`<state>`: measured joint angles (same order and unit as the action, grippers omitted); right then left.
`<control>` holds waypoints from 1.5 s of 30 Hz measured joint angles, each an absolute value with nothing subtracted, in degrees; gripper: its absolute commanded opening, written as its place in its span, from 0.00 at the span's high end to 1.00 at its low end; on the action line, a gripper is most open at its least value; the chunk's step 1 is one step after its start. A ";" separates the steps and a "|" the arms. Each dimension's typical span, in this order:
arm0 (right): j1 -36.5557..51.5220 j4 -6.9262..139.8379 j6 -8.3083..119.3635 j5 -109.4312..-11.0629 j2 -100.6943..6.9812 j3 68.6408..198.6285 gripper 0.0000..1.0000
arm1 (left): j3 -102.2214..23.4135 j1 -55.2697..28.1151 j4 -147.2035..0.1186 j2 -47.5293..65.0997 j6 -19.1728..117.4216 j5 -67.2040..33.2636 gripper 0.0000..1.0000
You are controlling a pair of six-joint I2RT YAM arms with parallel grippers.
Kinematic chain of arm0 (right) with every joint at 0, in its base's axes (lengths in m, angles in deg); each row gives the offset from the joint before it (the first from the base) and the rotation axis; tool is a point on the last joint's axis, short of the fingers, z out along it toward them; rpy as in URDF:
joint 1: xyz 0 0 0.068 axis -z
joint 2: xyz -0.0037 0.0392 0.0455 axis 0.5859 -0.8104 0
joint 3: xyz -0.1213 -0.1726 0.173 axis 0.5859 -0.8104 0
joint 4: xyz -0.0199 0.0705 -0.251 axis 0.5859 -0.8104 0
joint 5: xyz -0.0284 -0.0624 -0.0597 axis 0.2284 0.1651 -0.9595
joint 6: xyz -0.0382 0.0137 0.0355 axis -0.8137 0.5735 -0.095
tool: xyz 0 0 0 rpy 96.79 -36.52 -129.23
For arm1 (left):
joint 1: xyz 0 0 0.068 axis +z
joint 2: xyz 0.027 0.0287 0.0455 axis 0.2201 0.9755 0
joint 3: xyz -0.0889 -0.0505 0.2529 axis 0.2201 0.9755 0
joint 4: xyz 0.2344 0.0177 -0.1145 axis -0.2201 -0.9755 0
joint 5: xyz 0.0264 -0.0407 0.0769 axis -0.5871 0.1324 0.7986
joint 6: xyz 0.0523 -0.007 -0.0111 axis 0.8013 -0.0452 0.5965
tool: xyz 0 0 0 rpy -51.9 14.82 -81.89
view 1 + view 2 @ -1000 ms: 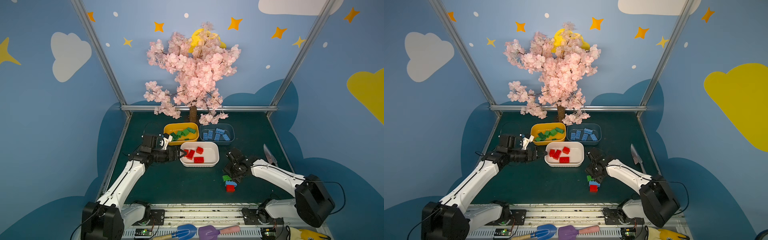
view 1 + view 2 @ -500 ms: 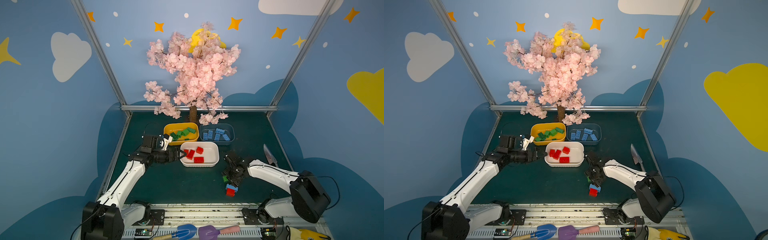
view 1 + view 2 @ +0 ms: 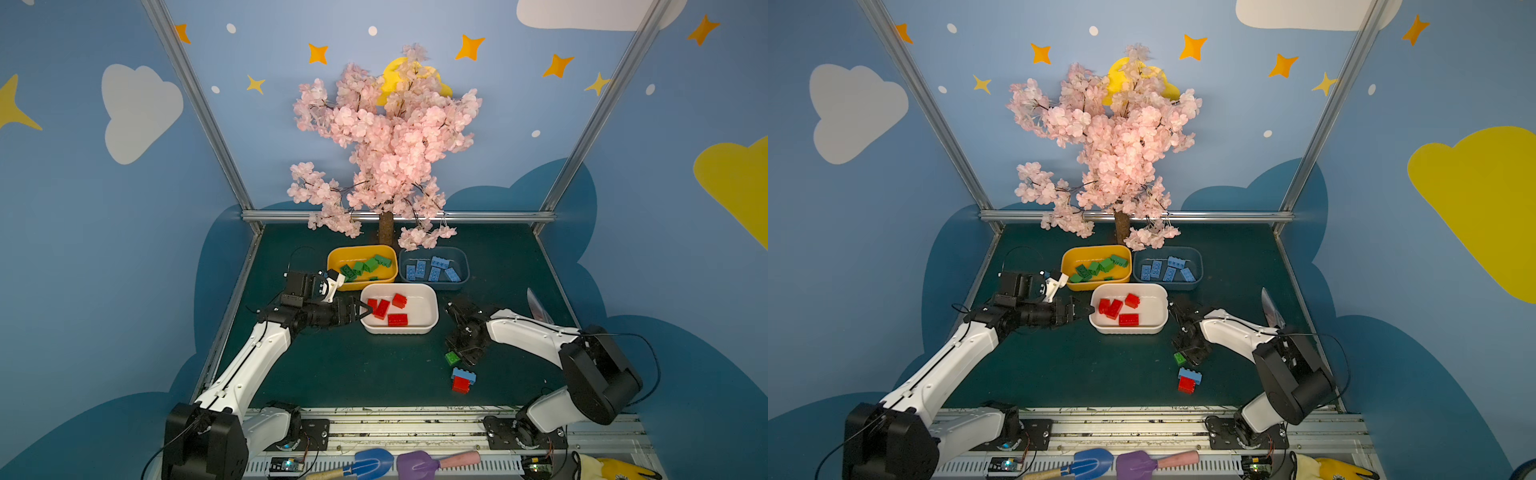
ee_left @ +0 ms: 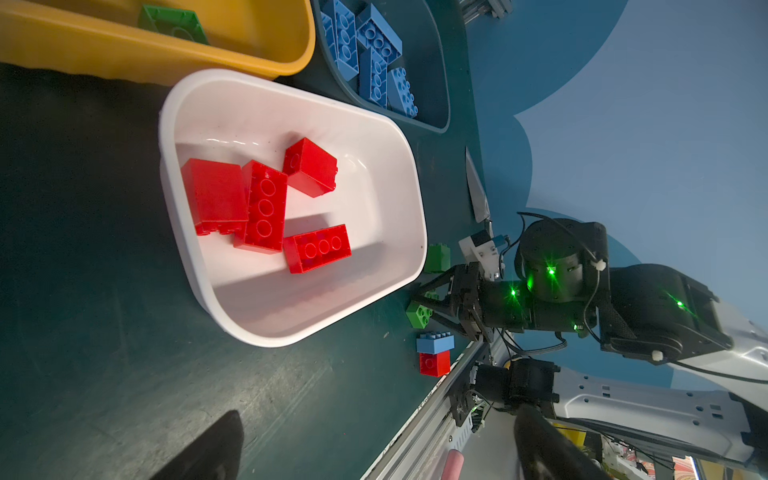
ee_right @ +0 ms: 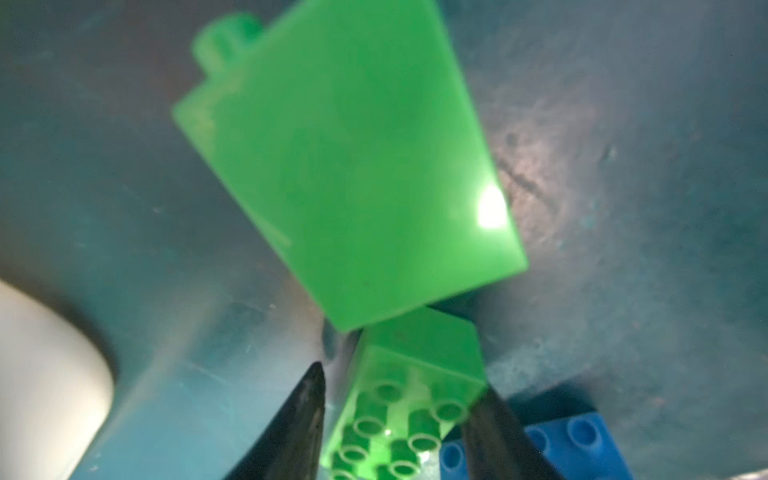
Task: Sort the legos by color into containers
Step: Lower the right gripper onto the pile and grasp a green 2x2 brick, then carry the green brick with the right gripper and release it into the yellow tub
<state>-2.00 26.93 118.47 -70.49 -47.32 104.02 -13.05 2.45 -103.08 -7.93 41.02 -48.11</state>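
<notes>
Green legos (image 3: 370, 264) lie in the yellow-orange container (image 3: 332, 257), light blue legos (image 3: 432, 266) in the dark blue one (image 3: 463, 266), and red legos (image 3: 388, 309) in the white one (image 3: 432, 316). My right gripper (image 5: 401, 376) is down on the mat, shut on a small green lego (image 5: 415, 361) (image 3: 452, 357) (image 3: 1179, 358). A larger green lego (image 5: 345, 166) (image 4: 437, 257) lies just beyond it. A blue lego stacked on a red one (image 3: 463, 380) stands nearer the front. My left gripper (image 3: 361, 309) is open and empty at the white container's left rim.
A pink blossom tree (image 3: 386, 232) stands behind the containers. A knife (image 3: 536, 305) lies by the right wall. Blue (image 3: 370, 461) and purple (image 3: 419, 463) toy shovels rest on the front rail. The white container's rim is close beside my right gripper.
My right gripper has dropped onto the small green lego and its jaws have narrowed around it. The left arm has not moved.
</notes>
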 measured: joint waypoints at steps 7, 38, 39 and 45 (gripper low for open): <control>-2.85 25.53 116.13 -71.77 -48.40 105.44 0.78 | -12.59 2.80 -104.33 -8.91 41.50 -47.96 0.01; -6.74 26.78 70.03 -69.35 -82.27 171.56 0.79 | -16.26 10.10 -110.95 -10.68 44.93 -48.18 0.01; -6.74 26.71 68.72 -69.31 -84.07 173.66 0.78 | -16.26 10.14 -111.02 -10.81 44.93 -48.18 0.00; -6.92 28.55 61.40 -70.46 -89.97 177.96 0.76 | -16.05 10.43 -110.80 -11.29 44.85 -48.53 0.00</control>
<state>-6.92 28.55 61.40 -70.46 -89.97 177.96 -16.05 10.43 -110.80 -11.29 44.85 -48.53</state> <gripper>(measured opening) 0.326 0.995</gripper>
